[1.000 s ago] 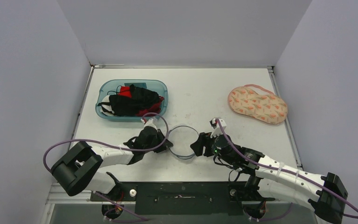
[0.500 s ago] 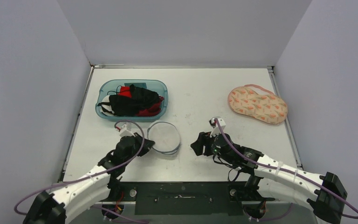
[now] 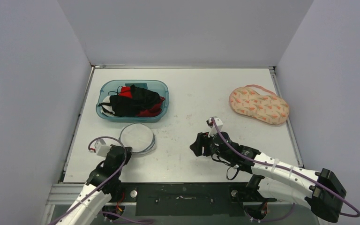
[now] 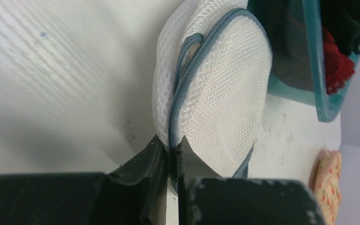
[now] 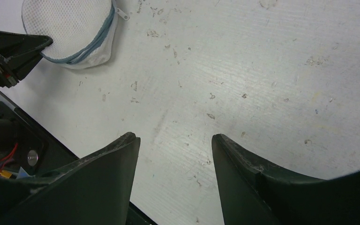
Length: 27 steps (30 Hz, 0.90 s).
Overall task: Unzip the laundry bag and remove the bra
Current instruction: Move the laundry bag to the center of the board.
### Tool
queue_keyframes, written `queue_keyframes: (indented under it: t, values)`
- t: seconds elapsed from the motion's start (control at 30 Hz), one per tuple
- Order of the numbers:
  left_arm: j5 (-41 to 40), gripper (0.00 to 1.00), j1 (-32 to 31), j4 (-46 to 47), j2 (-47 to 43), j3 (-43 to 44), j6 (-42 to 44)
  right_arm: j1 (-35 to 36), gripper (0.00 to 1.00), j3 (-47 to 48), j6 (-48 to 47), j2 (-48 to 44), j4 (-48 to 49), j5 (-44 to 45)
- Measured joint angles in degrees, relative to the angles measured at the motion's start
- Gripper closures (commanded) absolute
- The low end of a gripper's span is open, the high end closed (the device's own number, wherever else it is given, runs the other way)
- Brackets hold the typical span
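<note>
Presently left claw (image 4: 172, 149) clamped on zippered edge of laundry bag (image 4: 220, 103), just beside the bin (image 3: 132, 119). Right claw (image 5: 174, 138) apart, low over desk (image 5: 262, 70).

The top external camera is fixed above and behind the arm bases and looks down and forward over the whole desk (image 3: 192, 89). The left wrist camera sits low and very close, facing along the desk past the left pincer (image 4: 172, 145) to the laundry bag (image 4: 220, 93) and the bin (image 4: 316, 70). The right wrist camera looks steeply down from higher up, between the fingers of the right pincer (image 5: 174, 140). All three views share the laundry bag.
</note>
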Motion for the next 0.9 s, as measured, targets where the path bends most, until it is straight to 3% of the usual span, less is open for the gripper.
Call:
queue_keyframes:
  t: [0.2,0.33,0.47,0.73,0.9]
  values:
    - [-0.46,1.0,7.26,-0.07,5.68,0.0,-2.1,-0.24,0.41,-0.17,-0.09,-0.85,0.31,-0.44]
    - [-0.55,0.99,12.07,-1.31,4.33,0.24,-2.6,-0.61,0.41,-0.94,-0.09,-2.69,0.33,-0.46]
    - [-0.57,0.59,13.44,-5.31,-0.57,0.7,-2.82,-1.25,0.41,-1.53,-0.11,-3.54,0.31,-0.57]
    - [0.68,0.01,13.22,-15.52,-6.67,3.34,-2.91,-2.4,0.41,-1.6,-0.96,-3.54,0.31,-1.51]
    - [1.64,0.04,9.94,-19.1,-6.88,5.95,-3.89,-2.75,0.4,-1.46,-1.16,-3.54,0.24,-1.7]
